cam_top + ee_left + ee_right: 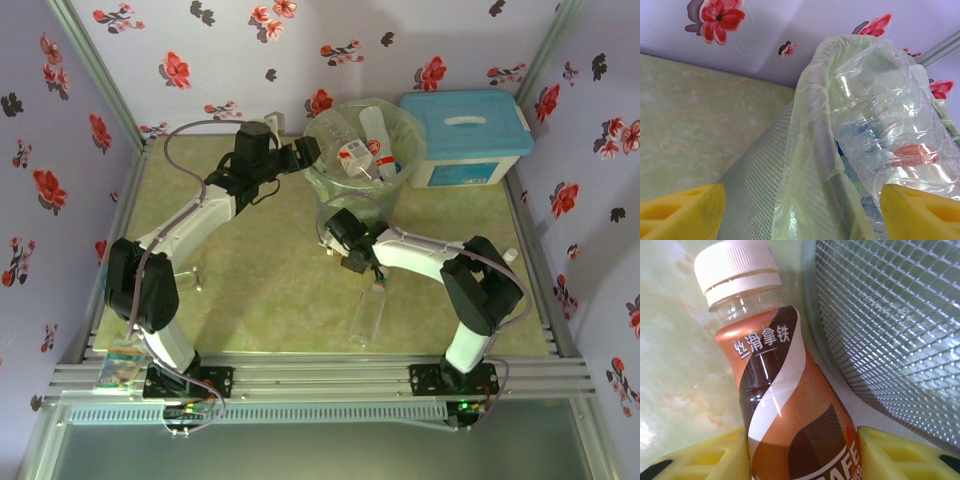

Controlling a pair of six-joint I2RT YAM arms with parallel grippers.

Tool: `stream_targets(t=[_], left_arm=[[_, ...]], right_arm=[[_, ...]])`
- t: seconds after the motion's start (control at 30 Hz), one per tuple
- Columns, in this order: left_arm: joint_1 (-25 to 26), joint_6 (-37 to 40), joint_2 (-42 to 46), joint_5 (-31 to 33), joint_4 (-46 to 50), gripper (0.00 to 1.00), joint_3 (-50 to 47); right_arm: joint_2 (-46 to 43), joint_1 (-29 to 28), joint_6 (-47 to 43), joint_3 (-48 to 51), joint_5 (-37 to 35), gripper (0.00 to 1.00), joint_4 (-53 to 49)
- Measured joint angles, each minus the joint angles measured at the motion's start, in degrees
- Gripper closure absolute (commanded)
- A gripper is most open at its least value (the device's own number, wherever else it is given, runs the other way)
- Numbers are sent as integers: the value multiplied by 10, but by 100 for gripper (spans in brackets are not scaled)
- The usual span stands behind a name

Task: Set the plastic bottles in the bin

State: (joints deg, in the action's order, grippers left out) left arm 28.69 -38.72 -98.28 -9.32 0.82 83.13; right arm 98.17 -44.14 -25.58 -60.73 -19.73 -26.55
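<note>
Right pincer (800,435): both yellow fingers (715,455) press the sides of a brown-orange bottle (785,405), so it is gripped. The bottle has a white cap and white Chinese lettering on its label. It sits at the foot of the bin (890,340), just beside the bin's mesh-textured wall.

Left pincer (800,192): jaws wide, clamped on nothing. The bin's rim and its pale green bag (810,150) sit between the fingers. A crumpled clear bottle (890,115) with a red band is by the right-of-frame finger.

Surface: the bench (270,290) has a pale green marbled top, with metal rails (320,375) along the near edge. The walls (175,68) are lilac with red and black flowers.

Top view adds:
- The bin stands near the far edge, right of centre, with 2 bottles (352,155) visible inside.
- A white box with a light-blue lid (465,135) sits in the far right corner, just beside the bin.
- 1 loose clear bottle (368,315) lies toward the near edge, by the right arm.

The wrist views alone give the label text and the mesh texture.
</note>
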Motion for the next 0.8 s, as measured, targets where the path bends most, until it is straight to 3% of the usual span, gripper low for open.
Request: stream_targets(t=[0.37,0.67,0.8], left_arm=[[-2,-4,0,0,-2,20,0],[-2,-9,0,0,-4,20,0],[-2,-15,0,0,-4,20,0]], right_arm=[[-133,-32,-6,14,32,51,2],[-306,-39,7,21,87,52,0],[-330,-35,20,-7,110,53,-8]])
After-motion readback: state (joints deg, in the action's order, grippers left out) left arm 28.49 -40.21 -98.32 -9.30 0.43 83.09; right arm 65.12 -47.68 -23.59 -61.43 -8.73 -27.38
